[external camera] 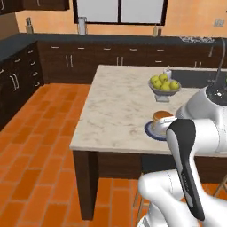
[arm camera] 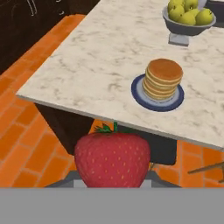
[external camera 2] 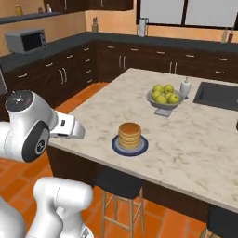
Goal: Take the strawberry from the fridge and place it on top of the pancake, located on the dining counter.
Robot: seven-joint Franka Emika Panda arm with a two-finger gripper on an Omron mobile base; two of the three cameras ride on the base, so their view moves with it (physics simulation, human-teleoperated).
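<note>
The strawberry [arm camera: 112, 159], bright red with a green leafy cap, looms large at the bottom of the hand view. My gripper [arm camera: 112, 177] is shut on it, and the berry hides the fingertips. It hangs off the near edge of the dining counter [arm camera: 87, 65], above the orange tile floor. The pancake [arm camera: 163, 78] [external camera: 162, 119] [external camera 2: 129, 134], a golden-brown stack, sits on a dark blue plate [arm camera: 138, 94] near that counter edge, ahead and to the right of the berry. The fridge is out of view.
A grey bowl of yellow-green fruits [external camera 2: 163, 96] [external camera: 165, 85] stands farther back on the counter, with a small white bottle [external camera 2: 185, 86] and a sink [external camera 2: 218, 95] beyond. Dark stools [external camera 2: 118, 183] stand under the near edge. Dark cabinets line the walls.
</note>
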